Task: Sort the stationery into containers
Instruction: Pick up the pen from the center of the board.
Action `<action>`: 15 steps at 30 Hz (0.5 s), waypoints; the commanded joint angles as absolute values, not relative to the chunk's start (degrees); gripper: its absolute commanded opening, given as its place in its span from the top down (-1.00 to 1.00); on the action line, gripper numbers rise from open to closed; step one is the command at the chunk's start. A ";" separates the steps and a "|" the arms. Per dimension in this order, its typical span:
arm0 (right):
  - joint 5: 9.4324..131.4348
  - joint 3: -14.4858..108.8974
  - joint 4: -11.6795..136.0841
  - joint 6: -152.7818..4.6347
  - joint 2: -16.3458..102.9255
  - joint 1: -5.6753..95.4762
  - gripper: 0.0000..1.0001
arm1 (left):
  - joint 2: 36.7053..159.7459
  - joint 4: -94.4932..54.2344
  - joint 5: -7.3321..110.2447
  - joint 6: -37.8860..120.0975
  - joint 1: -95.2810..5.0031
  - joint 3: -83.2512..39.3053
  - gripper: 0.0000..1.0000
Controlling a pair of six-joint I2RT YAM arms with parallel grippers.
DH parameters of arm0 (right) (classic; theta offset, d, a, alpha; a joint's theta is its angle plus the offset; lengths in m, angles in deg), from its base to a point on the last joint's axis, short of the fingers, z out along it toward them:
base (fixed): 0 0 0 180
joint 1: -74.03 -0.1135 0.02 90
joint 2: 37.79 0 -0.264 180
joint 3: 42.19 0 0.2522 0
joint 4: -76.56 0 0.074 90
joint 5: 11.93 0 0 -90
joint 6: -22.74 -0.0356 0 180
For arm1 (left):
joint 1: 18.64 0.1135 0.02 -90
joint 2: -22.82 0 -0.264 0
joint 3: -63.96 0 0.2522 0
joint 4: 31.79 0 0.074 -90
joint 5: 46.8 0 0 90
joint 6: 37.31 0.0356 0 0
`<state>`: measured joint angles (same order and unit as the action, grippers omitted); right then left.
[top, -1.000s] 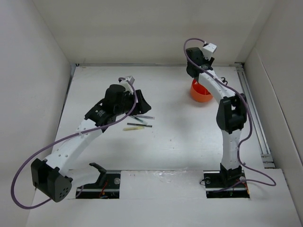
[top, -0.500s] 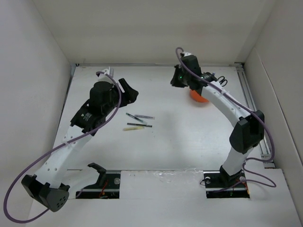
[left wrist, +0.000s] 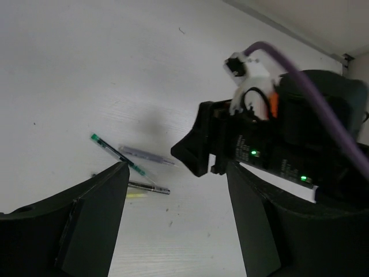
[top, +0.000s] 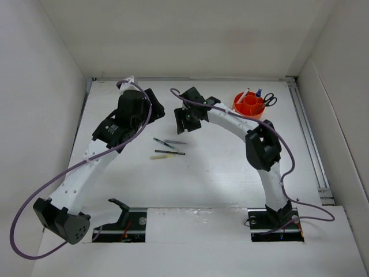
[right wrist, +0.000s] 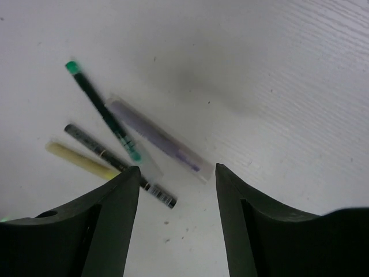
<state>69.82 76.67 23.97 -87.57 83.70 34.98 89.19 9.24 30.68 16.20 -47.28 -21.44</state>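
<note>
Right wrist | green-capped dark pen (right wrist: 104, 112) | pale yellow stick (right wrist: 81, 160)

white table (top: 219, 173) with faint wood grain, enclosed by plain white walls (top: 173, 34); metal rail (top: 308, 133) along its right edge.

Orange cup (top: 245, 109) at far right of counter (top: 219, 179); scissors (top: 268, 101) stand in it, handles up. Three pens (top: 164, 142) and yellow stick (top: 158, 156) lie mid-counter. Left gripper (top: 157, 111), right gripper (top: 184, 120) just beyond them.
</note>
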 commanded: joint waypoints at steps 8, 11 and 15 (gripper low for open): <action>73.68 89.68 16.93 -82.91 93.95 32.28 -0.37 | 92.07 8.44 29.40 17.27 -47.20 -27.58 -0.37; 74.65 93.21 14.99 -82.38 96.41 30.70 -0.37 | 94.52 8.43 31.67 17.88 -46.68 -31.17 -0.43; 74.65 92.68 14.99 -82.38 97.65 28.77 -0.37 | 95.07 2.22 52.73 17.18 -31.61 -30.40 -0.37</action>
